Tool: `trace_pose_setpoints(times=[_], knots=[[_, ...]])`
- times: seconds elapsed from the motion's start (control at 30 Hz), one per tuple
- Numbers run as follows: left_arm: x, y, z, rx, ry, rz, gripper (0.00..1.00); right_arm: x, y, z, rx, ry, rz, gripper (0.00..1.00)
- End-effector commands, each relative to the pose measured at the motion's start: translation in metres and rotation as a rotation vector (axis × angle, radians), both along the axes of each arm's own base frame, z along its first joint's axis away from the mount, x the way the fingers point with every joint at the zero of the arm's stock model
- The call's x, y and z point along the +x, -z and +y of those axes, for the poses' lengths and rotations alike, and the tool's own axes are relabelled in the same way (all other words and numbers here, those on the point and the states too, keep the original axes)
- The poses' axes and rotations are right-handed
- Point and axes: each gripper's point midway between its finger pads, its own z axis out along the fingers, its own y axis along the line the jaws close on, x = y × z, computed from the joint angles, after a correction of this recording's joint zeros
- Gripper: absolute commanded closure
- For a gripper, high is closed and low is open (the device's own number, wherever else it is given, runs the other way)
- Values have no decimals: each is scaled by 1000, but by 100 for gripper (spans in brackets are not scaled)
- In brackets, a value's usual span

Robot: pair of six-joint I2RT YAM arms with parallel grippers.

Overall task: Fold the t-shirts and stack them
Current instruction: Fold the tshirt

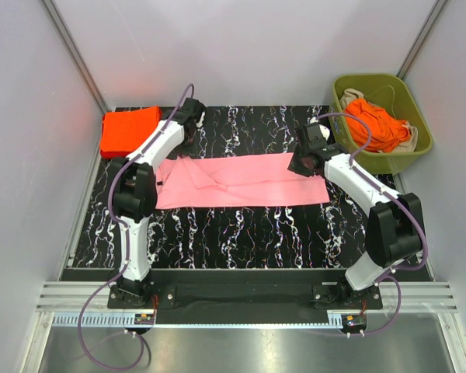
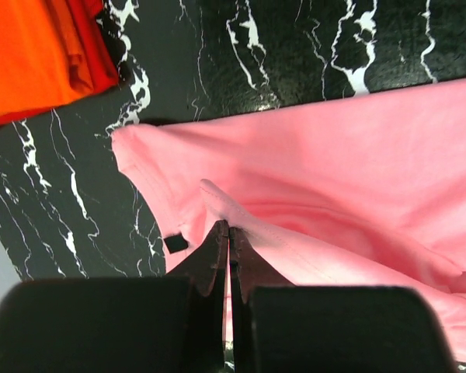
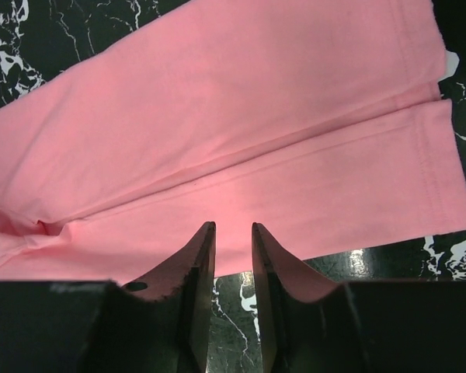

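Light pink cloth t-shirt laid out flat on the black marbled table
left gripper pinching a fold of it, right gripper parted, holding nothing

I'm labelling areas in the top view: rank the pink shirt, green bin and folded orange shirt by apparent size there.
1. Pink shirt, spread flat: largest.
2. Green bin: slightly smaller.
3. Folded orange shirt: smallest.
The bin's rim stands nearer the camera, which brings it close to the pink shirt in apparent size.
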Motion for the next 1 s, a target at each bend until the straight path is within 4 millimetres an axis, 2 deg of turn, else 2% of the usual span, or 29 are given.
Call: trace_pose_setpoints(times=[0.0,0.13,0.23,0.33,0.37,0.5,0.53,0.57,0.6,0.63,0.67,0.7,0.73,0.77,0.8,0.83,0.87,0.97], knots=[[21,-14,-8,-26,42,-70,100,5,-24,9,26,-35,-74,68],[24,-8,-7,-7,65,-58,98,2,-23,13,23,-47,-71,67],[22,-4,-5,0,58,-51,85,0,-25,15,23,-52,-75,67],[17,-5,-2,6,43,-49,84,-1,-28,19,33,-60,-81,67],[16,-5,-1,7,39,-49,75,-1,-28,21,35,-65,-81,67],[10,-30,-11,-81,-20,-96,62,-1,-22,33,50,-83,-64,67],[4,-34,-13,-114,-79,-104,59,0,-19,38,64,-88,-53,67],[-6,-30,-12,-125,-108,-83,57,0,-16,43,71,-98,-45,67],[-14,-39,-14,-165,-125,-93,56,1,-16,49,83,-115,-47,66],[-22,-38,-17,-199,-153,-81,55,0,-14,64,95,-161,-40,66],[-37,-25,-16,-209,-170,-39,55,0,-12,72,92,-187,-39,66],[-48,-23,-23,-273,-175,-7,55,0,-11,80,91,-209,-41,66],[-53,-30,-23,-328,-197,-19,57,1,-7,88,83,-229,-35,66],[-70,-17,-21,-342,-211,27,59,-3,-4,98,83,-253,-29,66],[-77,-17,-22,-360,-215,35,60,-4,-2,103,86,-262,-25,67],[-83,-25,-21,-378,-226,10,60,-7,5,108,97,-268,-1,70],[-99,-12,-18,-371,-234,48,60,-8,9,111,112,-269,12,70],[-117,-1,-5,-337,-271,41,60,-17,28,106,105,-249,61,72]])
